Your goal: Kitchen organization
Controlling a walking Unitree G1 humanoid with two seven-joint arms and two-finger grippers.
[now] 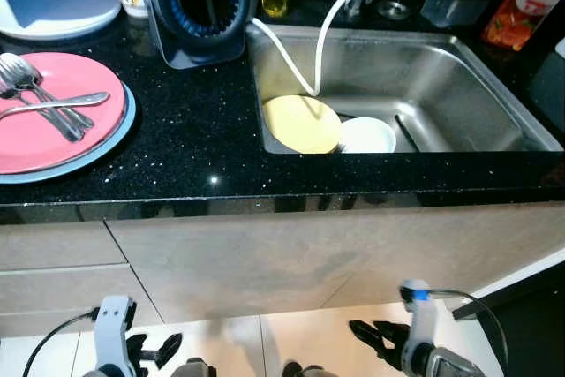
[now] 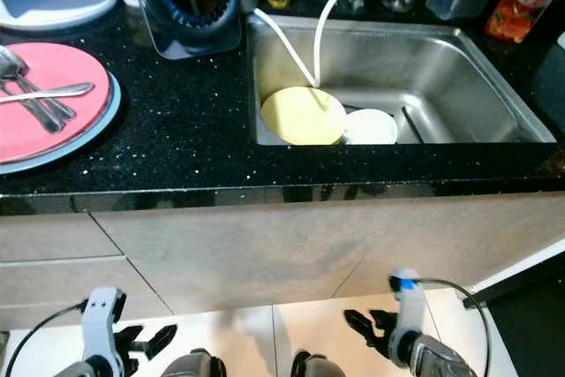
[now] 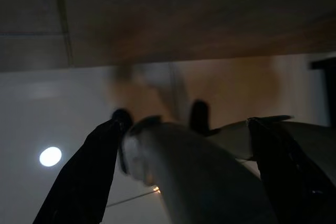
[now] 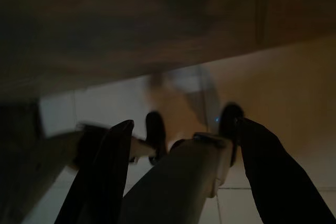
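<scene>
Two dishes, yellow plate (image 1: 302, 124) and white bowl (image 1: 367, 135), lie in sink (image 1: 459, 86); both tools hang released.

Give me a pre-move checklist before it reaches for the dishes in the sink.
1. Left gripper free: ok, fingers open, nothing held, hanging low in front of the cabinet.
2. Right gripper free: ok, open and empty, also low by the floor.
3. Targets located: ok, yellow plate and white bowl lie at the near left end of the sink, edges touching.
4. Path over the sink: not ok, a white hose drapes down onto the yellow plate.
5. Drop-off space: cannot tell, the pink plate already carries spoons.
6. Counter edge near the sink: ok, bare black countertop.
</scene>
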